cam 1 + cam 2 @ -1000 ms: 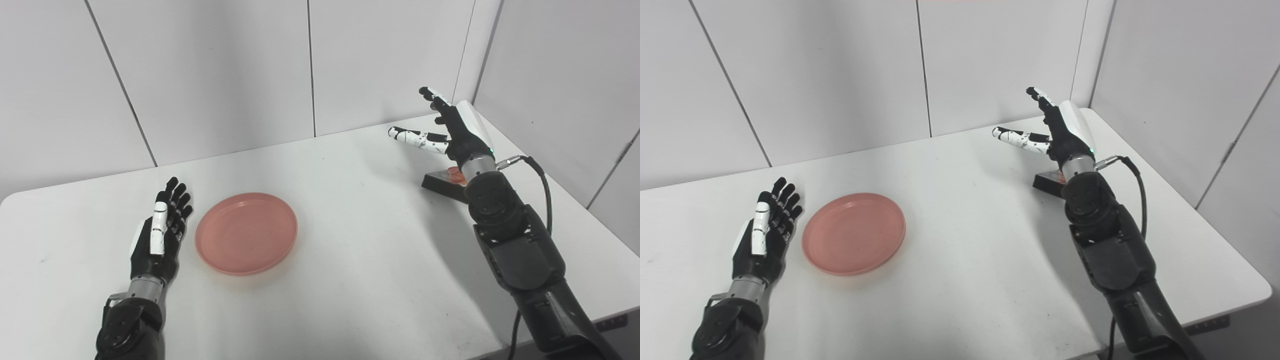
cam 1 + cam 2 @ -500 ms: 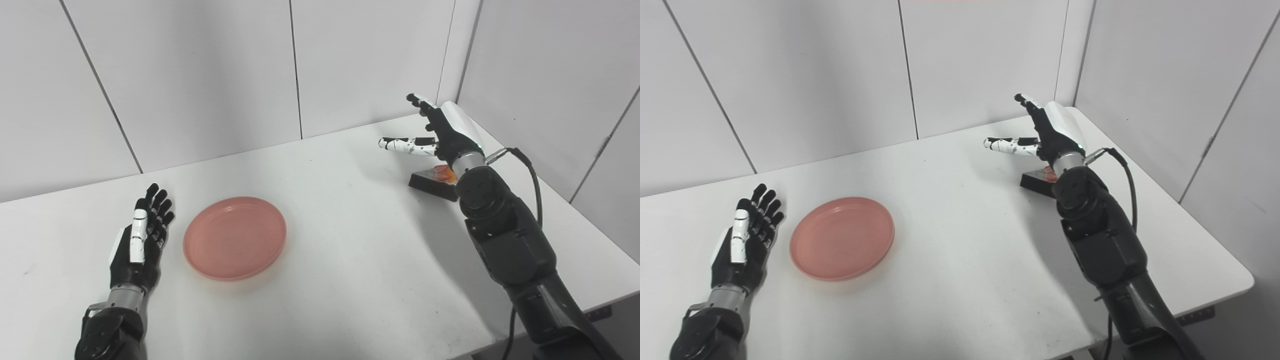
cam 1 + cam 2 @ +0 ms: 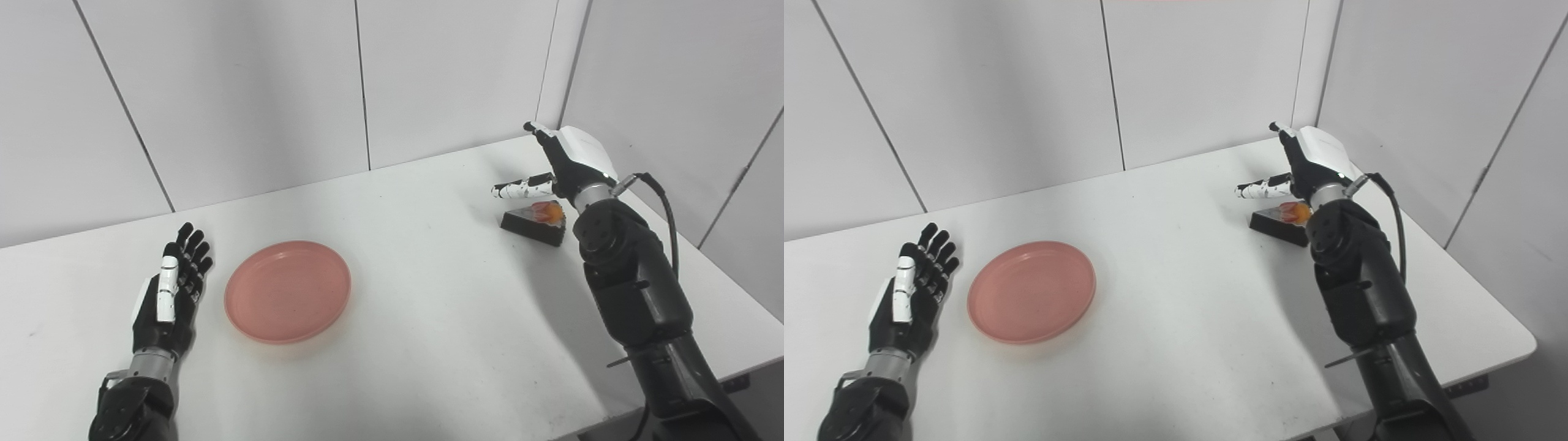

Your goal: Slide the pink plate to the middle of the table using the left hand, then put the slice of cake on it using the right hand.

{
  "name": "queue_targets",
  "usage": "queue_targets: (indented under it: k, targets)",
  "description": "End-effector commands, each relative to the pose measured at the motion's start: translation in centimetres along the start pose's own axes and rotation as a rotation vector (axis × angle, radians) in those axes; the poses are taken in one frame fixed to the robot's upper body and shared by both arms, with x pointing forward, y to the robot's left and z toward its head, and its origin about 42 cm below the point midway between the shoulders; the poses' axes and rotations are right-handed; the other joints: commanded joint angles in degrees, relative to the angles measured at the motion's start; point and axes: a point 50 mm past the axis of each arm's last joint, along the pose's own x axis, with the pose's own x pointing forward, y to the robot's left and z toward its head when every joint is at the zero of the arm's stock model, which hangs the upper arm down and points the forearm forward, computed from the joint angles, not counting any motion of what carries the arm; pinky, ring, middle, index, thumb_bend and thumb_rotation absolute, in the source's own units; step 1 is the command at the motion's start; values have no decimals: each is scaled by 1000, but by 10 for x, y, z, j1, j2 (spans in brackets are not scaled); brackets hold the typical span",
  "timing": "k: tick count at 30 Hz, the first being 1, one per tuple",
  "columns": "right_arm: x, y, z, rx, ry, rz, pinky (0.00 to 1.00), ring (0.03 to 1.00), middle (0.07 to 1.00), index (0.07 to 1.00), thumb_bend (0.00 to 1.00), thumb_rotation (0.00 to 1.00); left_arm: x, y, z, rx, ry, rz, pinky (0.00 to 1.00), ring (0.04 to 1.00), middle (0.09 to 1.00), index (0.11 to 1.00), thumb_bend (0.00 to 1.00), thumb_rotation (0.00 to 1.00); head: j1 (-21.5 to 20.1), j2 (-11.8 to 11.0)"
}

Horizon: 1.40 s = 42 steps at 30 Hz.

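Two robot arms reach in over a white table. Nearest, on the left side, the left hand lies flat with fingers spread, holding nothing, just beside a pink plate. That plate sits left of the table's middle, empty. Farther back on the right, the right hand hovers just above a slice of cake, fingers apart, gripping nothing. This dark wedge with an orange topping rests on the table near the far right corner.
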Motion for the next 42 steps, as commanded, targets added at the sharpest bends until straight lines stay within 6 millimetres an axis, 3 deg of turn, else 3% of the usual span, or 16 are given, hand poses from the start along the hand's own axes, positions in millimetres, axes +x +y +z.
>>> queue_targets:
  k: [1, 7, 11, 22, 33, 35, 39, 42]
  targets:
    - [5, -23, 7, -40, -5, -62, 763, 889, 913, 902, 918, 373, -7, 2, -4, 3, 5, 5, 1000, 1000, 1000, 1000, 579, 1000, 0, 0]
    - [7, -26, 0, -103, 60, -42, 779, 910, 917, 912, 941, 382, -7, 2, -3, 7, 9, 0, 1000, 1000, 1000, 1000, 586, 1000, 0, 2]
    - [9, -22, -6, -99, 94, -27, 715, 878, 882, 909, 955, 338, -7, 2, -2, 12, 5, 1, 1000, 1000, 1000, 1000, 584, 1000, 1, 4]
    - [19, 2, -22, -118, 138, 30, 937, 902, 918, 913, 955, 278, -9, -2, 2, 18, 9, 1, 1000, 1000, 1000, 1000, 568, 1000, 6, 9]
    - [27, 30, -38, -141, 156, 54, 958, 914, 913, 912, 914, 245, -10, -7, 8, 12, 12, 3, 1000, 1000, 1000, 1000, 553, 1000, 13, 16]
    - [28, 36, -43, -148, 155, 66, 936, 916, 915, 904, 904, 236, -10, -8, 9, 11, 13, -1, 1000, 1000, 1000, 1000, 550, 1000, 13, 17]
    - [29, 41, -48, -144, 155, 72, 729, 878, 903, 888, 883, 219, -10, -9, 9, 11, 10, -1, 1000, 1000, 1000, 1000, 548, 1000, 15, 17]
    - [29, 44, -52, -113, 157, 66, 681, 836, 879, 850, 856, 162, -10, -9, 9, 18, 12, -6, 1000, 1000, 1000, 1000, 549, 1000, 15, 17]
